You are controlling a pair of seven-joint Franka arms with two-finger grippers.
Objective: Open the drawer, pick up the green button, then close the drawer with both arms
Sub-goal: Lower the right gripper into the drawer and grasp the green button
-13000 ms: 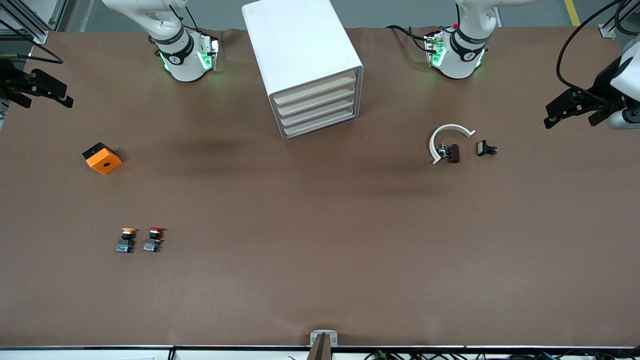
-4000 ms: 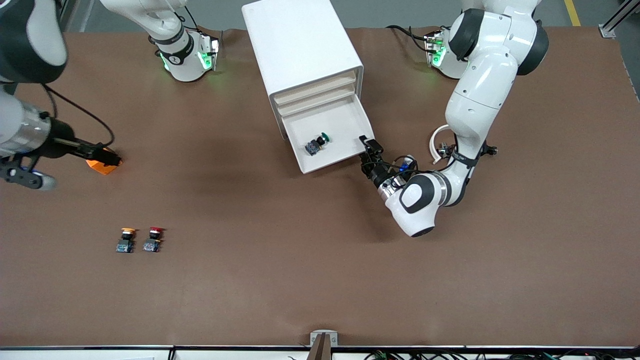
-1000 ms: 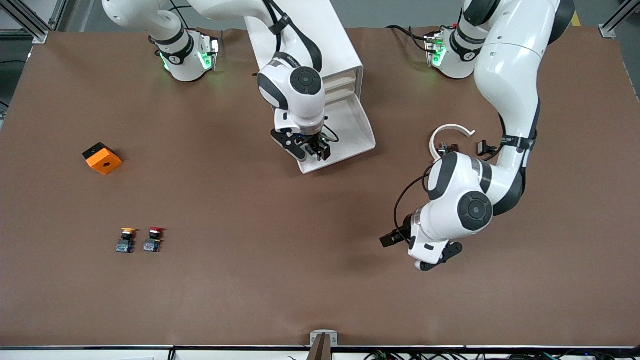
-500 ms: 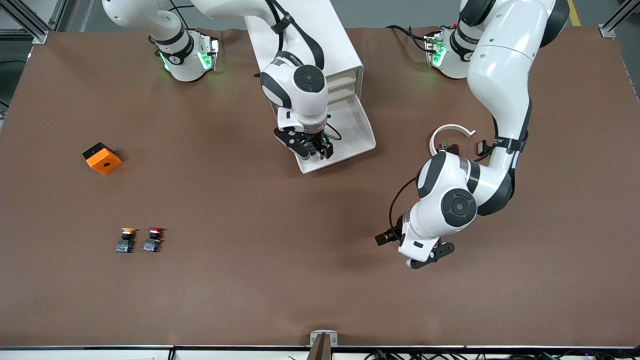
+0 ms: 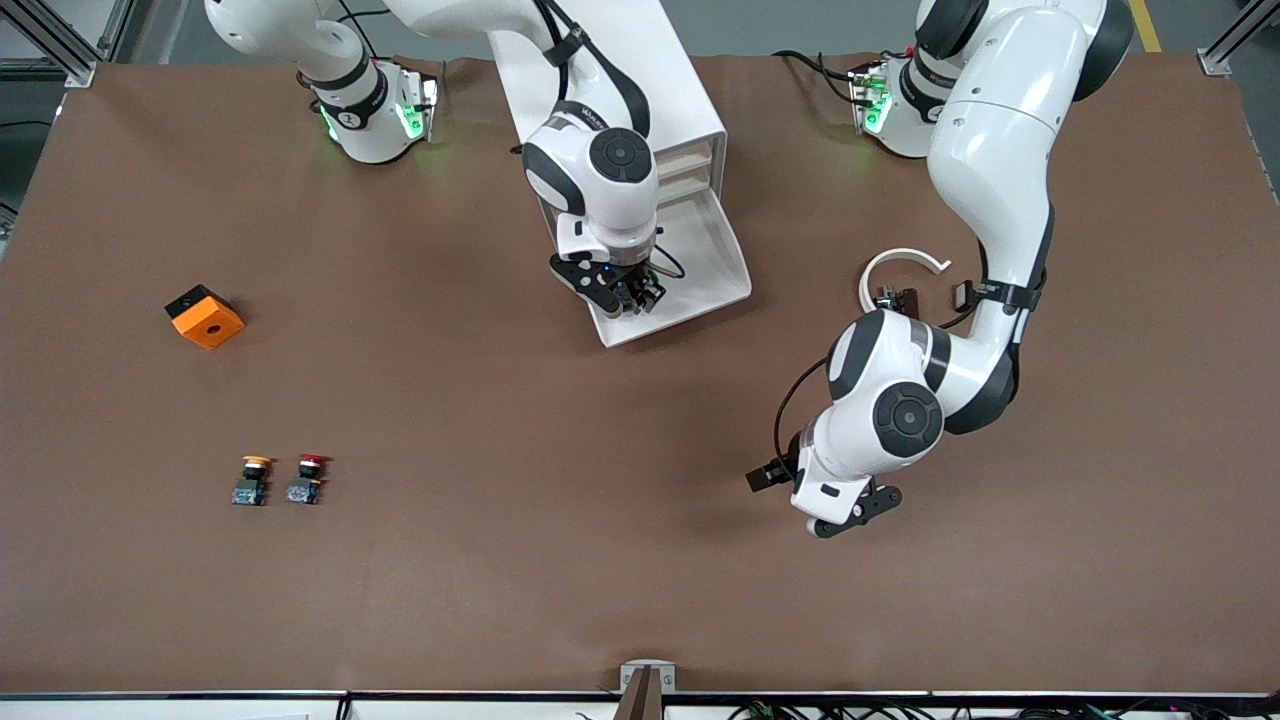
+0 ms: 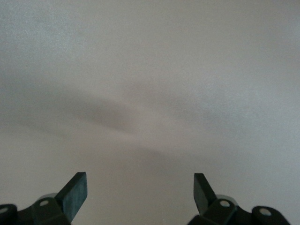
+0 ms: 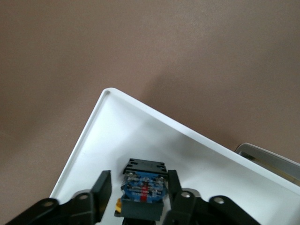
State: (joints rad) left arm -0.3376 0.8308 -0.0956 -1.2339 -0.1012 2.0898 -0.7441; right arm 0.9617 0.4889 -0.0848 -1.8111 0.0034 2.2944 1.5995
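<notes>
The white cabinet (image 5: 680,80) has its lowest drawer (image 5: 700,305) pulled out. My right gripper (image 5: 626,297) is down in the drawer, open, with one finger on each side of the button. In the right wrist view the button's bluish base and black body (image 7: 143,187) sit between the fingers (image 7: 102,187). One finger is at the body and a small gap shows at the other. The green cap is hidden. In the front view the hand hides the button. My left gripper (image 5: 815,500) is open and empty over bare table, nearer to the front camera than the drawer; it also shows in the left wrist view (image 6: 138,180).
An orange block (image 5: 205,316) lies toward the right arm's end. The yellow-capped button (image 5: 252,480) and red-capped button (image 5: 307,478) stand nearer to the camera. A white curved piece (image 5: 890,262) and small black parts (image 5: 900,298) lie beside the left arm's forearm.
The drawer was shut, then my left gripper pulled it open and drew away over the table. My right gripper came down into the drawer, and its fingers have narrowed around the button.
</notes>
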